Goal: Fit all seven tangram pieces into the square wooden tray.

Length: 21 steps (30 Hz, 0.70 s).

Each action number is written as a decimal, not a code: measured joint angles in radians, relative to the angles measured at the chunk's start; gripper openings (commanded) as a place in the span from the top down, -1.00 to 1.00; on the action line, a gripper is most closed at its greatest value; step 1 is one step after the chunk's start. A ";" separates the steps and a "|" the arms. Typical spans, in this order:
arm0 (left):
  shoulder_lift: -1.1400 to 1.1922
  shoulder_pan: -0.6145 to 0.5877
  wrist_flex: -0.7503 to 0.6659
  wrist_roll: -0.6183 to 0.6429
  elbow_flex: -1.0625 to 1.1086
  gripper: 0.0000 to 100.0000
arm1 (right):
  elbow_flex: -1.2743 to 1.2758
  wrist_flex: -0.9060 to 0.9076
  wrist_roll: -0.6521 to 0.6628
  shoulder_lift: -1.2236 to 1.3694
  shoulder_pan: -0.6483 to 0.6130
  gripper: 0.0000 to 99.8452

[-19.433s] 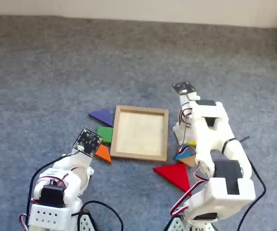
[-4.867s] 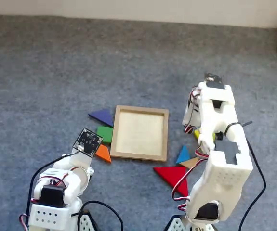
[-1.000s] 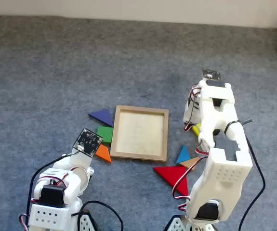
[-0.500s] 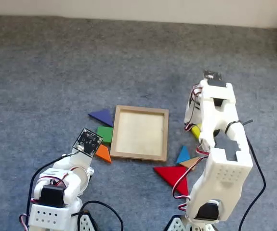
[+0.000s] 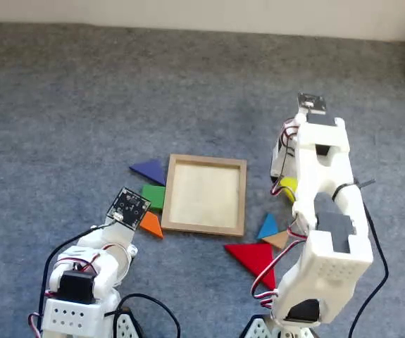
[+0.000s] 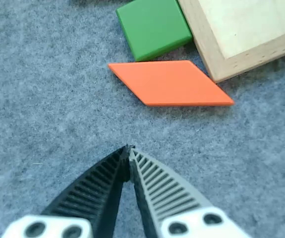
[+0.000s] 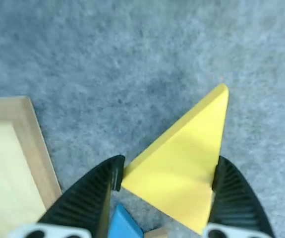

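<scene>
The empty square wooden tray (image 5: 206, 162) lies mid-carpet. At its left edge are a purple triangle (image 5: 149, 170), a green square (image 5: 154, 196) and an orange parallelogram (image 5: 150, 224). My left gripper (image 6: 128, 148) hovers shut over bare carpet just short of the orange parallelogram (image 6: 169, 83), with the green square (image 6: 153, 27) and tray corner (image 6: 206, 44) beyond. My right gripper (image 7: 167, 166) is shut on the yellow triangle (image 7: 182, 148), held right of the tray rim (image 7: 30, 129). In the high view the yellow triangle (image 5: 287, 186) peeks out beside that arm.
A blue triangle (image 5: 267, 227), a tan triangle (image 5: 278, 239) and a large red triangle (image 5: 255, 255) lie on the carpet off the tray's lower right corner. Grey carpet stretches open behind and to the left of the tray.
The right arm has drawn back from the pieces beside the tray and shifted slightly away, carrying the yellow triangle up and outward. The left arm has stayed still.
</scene>
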 measured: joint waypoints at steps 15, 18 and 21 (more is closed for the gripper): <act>0.000 0.000 0.000 0.000 0.000 0.99 | 0.087 0.002 0.000 -0.184 -0.166 0.62; 0.000 0.000 0.000 0.000 0.000 0.99 | 0.087 0.002 -0.046 -0.190 -0.221 0.62; 0.000 0.000 0.000 0.000 0.000 0.99 | 0.087 0.000 -0.095 -0.190 -0.295 0.62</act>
